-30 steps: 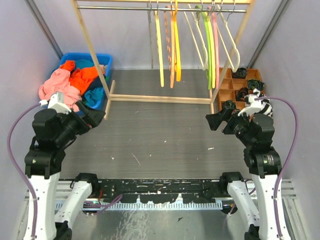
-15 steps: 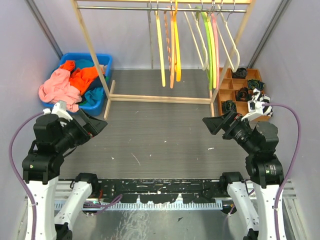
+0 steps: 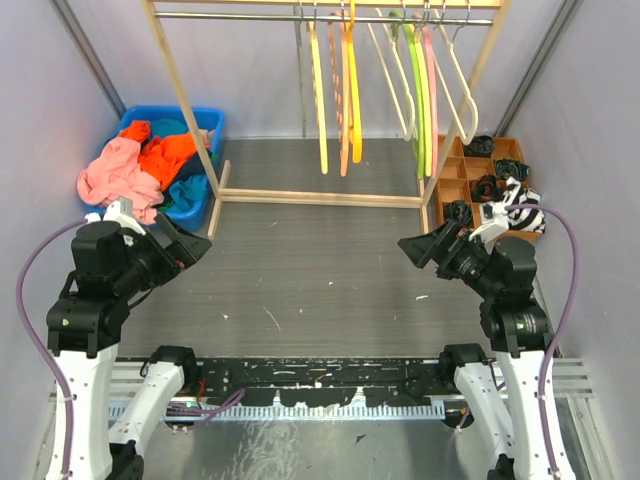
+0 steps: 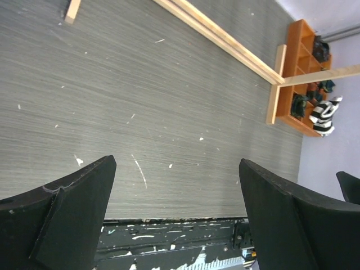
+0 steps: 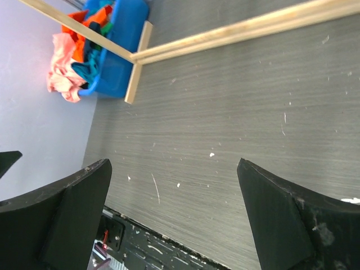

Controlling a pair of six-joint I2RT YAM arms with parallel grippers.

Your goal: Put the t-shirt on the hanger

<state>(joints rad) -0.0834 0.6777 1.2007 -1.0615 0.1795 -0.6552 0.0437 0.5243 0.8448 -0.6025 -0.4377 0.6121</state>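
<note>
The salmon-pink t-shirt (image 3: 113,178) lies crumpled over the near left rim of the blue bin (image 3: 205,122); the right wrist view shows it too (image 5: 61,79). The cream-white hanger (image 3: 398,88) hangs on the rack's rail, and a similar one (image 3: 463,92) hangs at the right end. My left gripper (image 3: 196,248) hovers open over the floor, just near and right of the bin, with nothing between its fingers (image 4: 175,164). My right gripper (image 3: 408,248) hovers open and empty over the right side of the floor, pointing left (image 5: 173,164).
An orange garment (image 3: 168,150) and a teal one fill the bin. Yellow (image 3: 320,90), orange, green (image 3: 417,90) and pink hangers share the rail. The wooden rack's base bar (image 3: 320,197) crosses the floor. A wooden compartment box (image 3: 488,172) with rolled socks stands at the right wall.
Both arms have moved slightly. The left gripper has turned slightly, still near the bin. The right gripper has moved left toward the centre. Both have stayed open.
</note>
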